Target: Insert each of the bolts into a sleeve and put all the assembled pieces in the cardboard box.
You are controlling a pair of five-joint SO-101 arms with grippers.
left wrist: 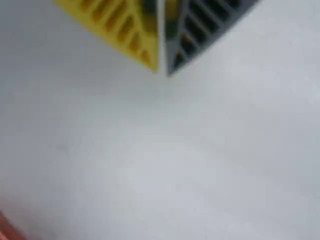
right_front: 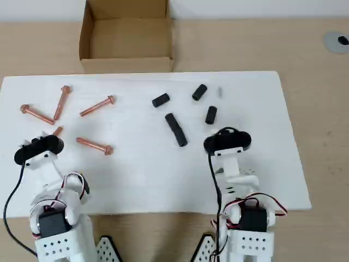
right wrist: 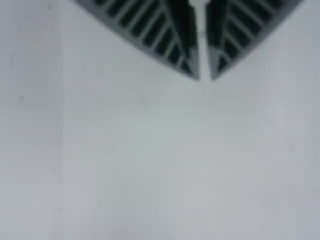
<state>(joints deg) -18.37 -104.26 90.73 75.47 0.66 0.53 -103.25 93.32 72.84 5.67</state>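
Several copper bolts lie on the left of the white mat, among them one (right_front: 97,106) near the middle and one (right_front: 94,145) closest to the left arm (right_front: 38,148). Several black sleeves lie right of centre: a short one (right_front: 160,100), another (right_front: 199,92), a third (right_front: 211,115) and a long piece (right_front: 175,129). The open cardboard box (right_front: 126,57) stands beyond the mat and holds nothing. My left gripper (left wrist: 162,70) is shut just above the bare mat, a copper edge (left wrist: 5,227) showing nearby. My right gripper (right wrist: 202,75) is shut over bare mat, near the right arm (right_front: 227,142).
The white mat (right_front: 136,180) covers most of a wooden table (right_front: 322,109). A grey round fitting (right_front: 336,42) sits in the table at the far right corner. Both arm bases stand at the near edge.
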